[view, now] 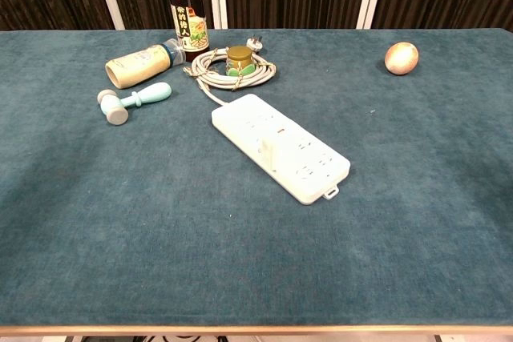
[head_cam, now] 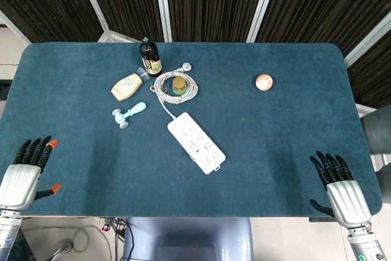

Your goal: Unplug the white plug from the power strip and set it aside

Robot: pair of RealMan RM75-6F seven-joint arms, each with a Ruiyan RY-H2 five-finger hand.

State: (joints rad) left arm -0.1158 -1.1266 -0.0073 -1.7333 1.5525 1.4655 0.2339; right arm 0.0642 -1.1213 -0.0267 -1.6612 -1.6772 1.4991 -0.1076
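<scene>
A white power strip (head_cam: 196,142) (view: 281,146) lies diagonally at the middle of the blue table. A small white plug (view: 265,151) (head_cam: 194,148) stands upright in a socket near its middle. The strip's own white cord (head_cam: 175,87) (view: 232,70) lies coiled behind it. My left hand (head_cam: 25,170) hovers above the table's near left edge, fingers apart, holding nothing. At the near right edge my right hand (head_cam: 337,186) hovers likewise spread and empty. Both hands are far from the strip. The chest view shows neither hand.
Behind the strip stand a dark bottle (head_cam: 149,57), a lying cream-coloured bottle (head_cam: 126,86), a small jar (head_cam: 179,85) inside the cord coil and a light-blue toy hammer (head_cam: 128,115). A round peach-coloured ball (head_cam: 264,82) sits at the right back.
</scene>
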